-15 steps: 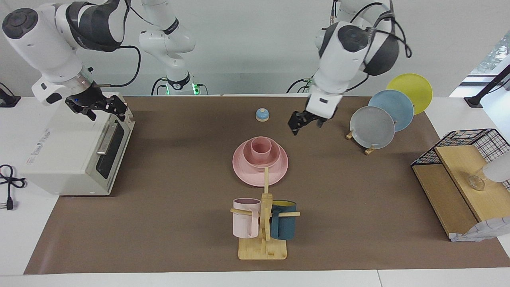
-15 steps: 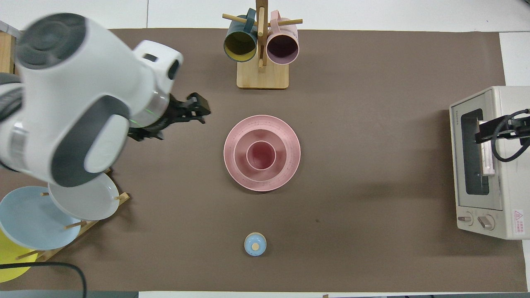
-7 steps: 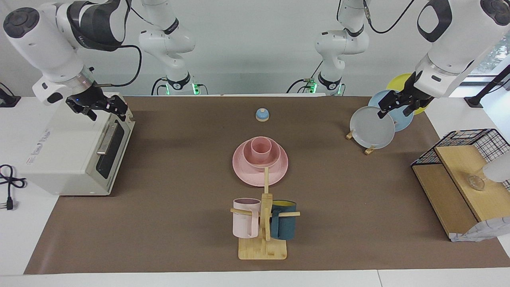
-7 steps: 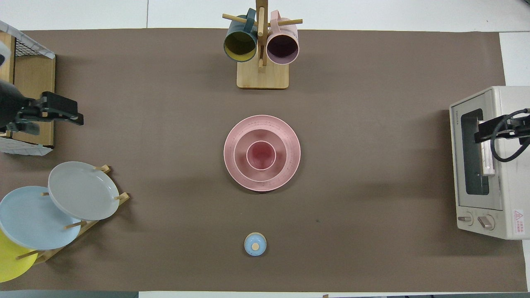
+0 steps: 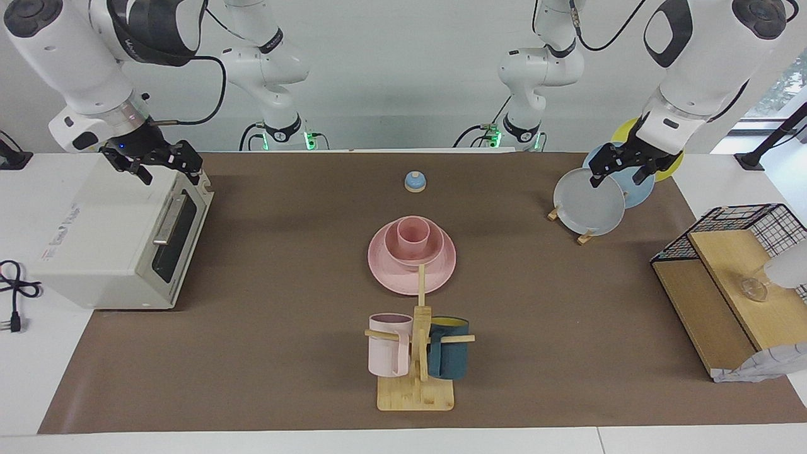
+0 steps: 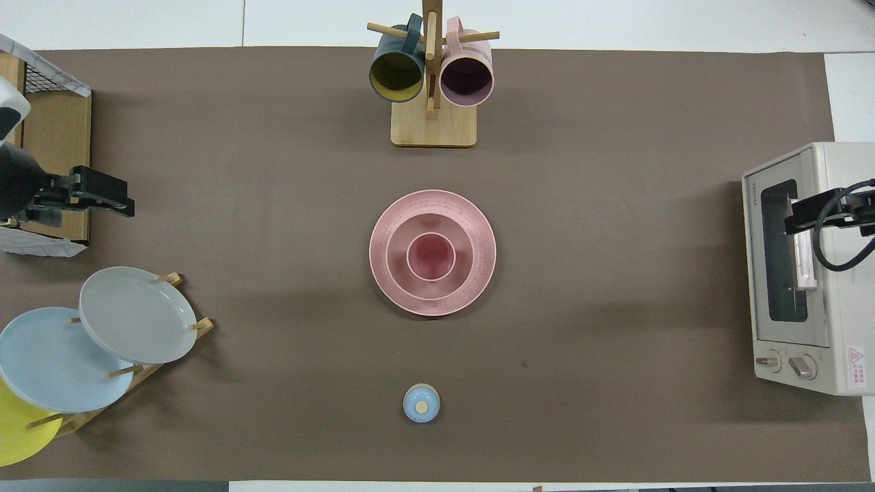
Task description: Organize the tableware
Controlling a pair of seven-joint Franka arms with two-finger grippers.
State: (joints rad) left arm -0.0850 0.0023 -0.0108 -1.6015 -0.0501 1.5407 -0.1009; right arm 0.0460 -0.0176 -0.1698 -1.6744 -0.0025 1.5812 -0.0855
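Matte pink cup (image 5: 413, 236) in bowl (image 5: 435, 253), round plate (image 5: 403, 280)

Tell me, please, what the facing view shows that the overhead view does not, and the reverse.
Only the facing view shows most of both arms, with the left end effector over the grey plate and the right end effector over the toaster oven. Only the overhead view shows the oven's two knobs. Both show the pink cup in the pink bowl on the pink plate.

Bare mat (image 6: 615, 273) around stacked pink set (image 6: 432, 253); mug rack (image 6: 432, 82) nearby.
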